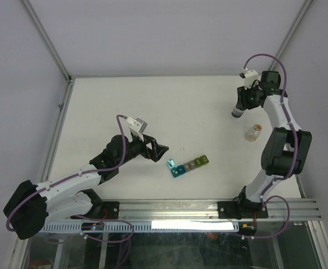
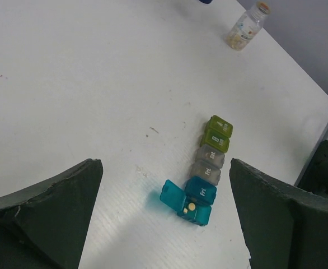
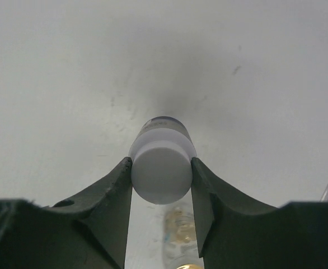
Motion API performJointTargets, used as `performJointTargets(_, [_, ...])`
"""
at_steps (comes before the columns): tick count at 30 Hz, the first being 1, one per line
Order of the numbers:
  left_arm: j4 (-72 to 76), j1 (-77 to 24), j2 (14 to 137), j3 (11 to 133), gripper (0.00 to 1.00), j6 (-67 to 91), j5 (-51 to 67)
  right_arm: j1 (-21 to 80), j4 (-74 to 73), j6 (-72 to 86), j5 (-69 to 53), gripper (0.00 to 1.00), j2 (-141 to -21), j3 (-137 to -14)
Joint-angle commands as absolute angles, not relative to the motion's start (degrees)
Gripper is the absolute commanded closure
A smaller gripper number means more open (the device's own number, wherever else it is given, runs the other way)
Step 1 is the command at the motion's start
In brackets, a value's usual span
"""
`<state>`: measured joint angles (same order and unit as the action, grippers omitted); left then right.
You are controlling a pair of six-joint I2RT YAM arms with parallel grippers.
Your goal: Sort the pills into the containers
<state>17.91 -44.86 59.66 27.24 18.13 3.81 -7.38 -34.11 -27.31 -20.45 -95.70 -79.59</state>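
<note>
Toward near counter [image 1: 153, 101] edge, containers [image 1: 187, 166], open room around; left tool [image 1: 159, 151] spread just left; far right, right tool [image 3: 160, 169] pinching cap [image 1: 236, 113] near bottle [image 1: 254, 133].

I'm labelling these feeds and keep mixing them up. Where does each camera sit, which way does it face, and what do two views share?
Top external: above and behind the bases, looking down on the table; both arms show, left gripper open, right gripper shut.
Left wrist: on the left arm, looking forward-down at the containers and a pill bottle; its two fingers frame the view.
Right wrist: looking down at the table; its fingers clamp a white-ended cylinder.
Shared: top external and left wrist both show containers and pill bottle.
</note>
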Motion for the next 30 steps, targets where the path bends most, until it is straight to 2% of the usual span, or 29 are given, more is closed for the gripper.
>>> performJointTargets(1, [17.29,-43.98,54.96,24.56,0.01,22.18,-1.33,-11.06,-30.32,-27.83,-15.54,0.97,-101.54,-87.86])
performJointTargets(4, [15.62,-43.78,53.98,23.93,0.01,22.02,-1.9,-11.84,-31.01,-28.61,-15.71,0.96,-104.48,-89.54])
performJointTargets(8, [14.13,-43.72,52.87,23.54,0.01,21.74,-2.67,-10.52,-35.12,-30.74,-26.58,0.96,-103.54,-88.45])
performJointTargets(14, [10.97,-43.69,46.98,24.25,0.03,22.26,-7.45,4.92,-37.03,-30.46,-32.16,0.94,-100.93,-88.76])
performJointTargets(19, [4.54,-43.77,38.25,25.81,0.03,22.94,-12.32,23.81,-42.08,-28.25,-23.24,0.93,-111.86,-104.48])
performJointTargets(22, [1.53,-43.72,34.33,25.98,0.03,23.84,-12.67,30.03,-47.26,-26.68,-20.02,0.91,-121.61,-118.86])
performJointTargets(25, [-1.28,-43.74,31.88,26.07,0.05,24.95,-12.52,33.34,-50.55,-25.33,-18.1,0.84,-129.92,-132.98])
performJointTargets(27, [-2.61,-43.73,30.76,25.97,0.05,25.57,-12.49,35.07,-50.56,-25.06,-16.96,0.81,-132.95,-137.12])
performJointTargets(30, [-3.57,-43.71,29.99,25.84,0.05,26.0,-12.13,37.4,-47.02,-25.22,-15.07,0.77,-133.5,-136.29])
